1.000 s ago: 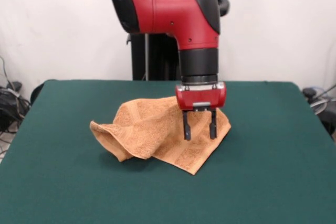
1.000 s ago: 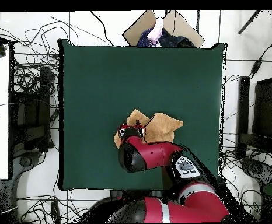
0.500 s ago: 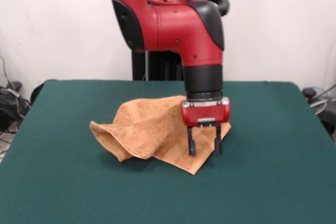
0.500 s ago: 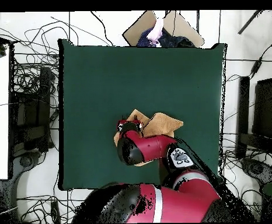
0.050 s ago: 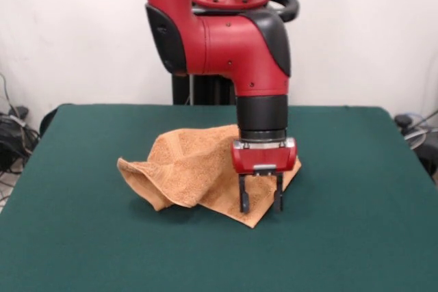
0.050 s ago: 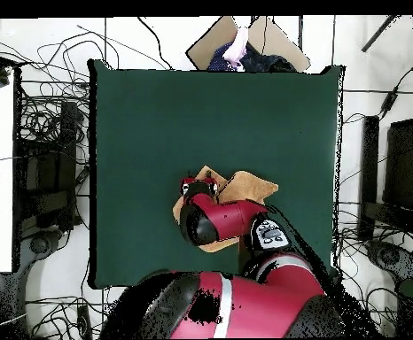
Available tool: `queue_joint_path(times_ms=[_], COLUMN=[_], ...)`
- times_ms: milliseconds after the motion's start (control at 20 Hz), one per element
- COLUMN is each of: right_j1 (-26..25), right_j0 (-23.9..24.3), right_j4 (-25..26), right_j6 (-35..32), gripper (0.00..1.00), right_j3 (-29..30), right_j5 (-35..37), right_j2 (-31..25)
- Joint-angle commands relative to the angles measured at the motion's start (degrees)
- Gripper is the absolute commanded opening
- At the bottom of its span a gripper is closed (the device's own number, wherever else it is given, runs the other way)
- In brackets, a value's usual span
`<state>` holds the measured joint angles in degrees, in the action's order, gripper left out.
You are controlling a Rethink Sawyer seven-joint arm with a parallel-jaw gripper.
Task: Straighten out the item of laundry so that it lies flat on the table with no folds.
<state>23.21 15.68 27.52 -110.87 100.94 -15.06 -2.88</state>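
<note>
The item of laundry [image 5: 195, 169] is an orange-tan towel, crumpled and folded over itself near the middle of the green table [image 5: 356, 223]. One raised fold sticks out at its left. My gripper [image 5: 260, 199] hangs open over the towel's near corner, its fingertips [image 5: 243, 204] low by the cloth, with nothing between them. In the overhead view the arm covers much of the towel [image 6: 250, 189], and the gripper [image 6: 195, 187] shows at its left part.
Cables and equipment lie on the floor around the table [image 6: 157, 106]. A cardboard box [image 6: 250, 42] with some cloth in it stands past the table's far edge in the overhead view.
The gripper has come down and moved toward the towel's near corner. It has stayed open. The towel has not moved.
</note>
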Motion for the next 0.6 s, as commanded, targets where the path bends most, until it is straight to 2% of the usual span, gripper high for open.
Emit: queue_joint_path(times_ms=[50,350,600], right_j1=[-0.6,-1.3,-2.5], right_j0=[-2.4,-4.2,-0.9], right_j4=[-3.7,-5.2,-4.2], right_j6=[-5.1,-6.1,-5.1], gripper=[1.0,1.0,1.0], right_j3=[-5.9,-5.5,-5.5], right_j5=[2.7,2.9,9.1], right_j2=[5.0,7.2,4.1])
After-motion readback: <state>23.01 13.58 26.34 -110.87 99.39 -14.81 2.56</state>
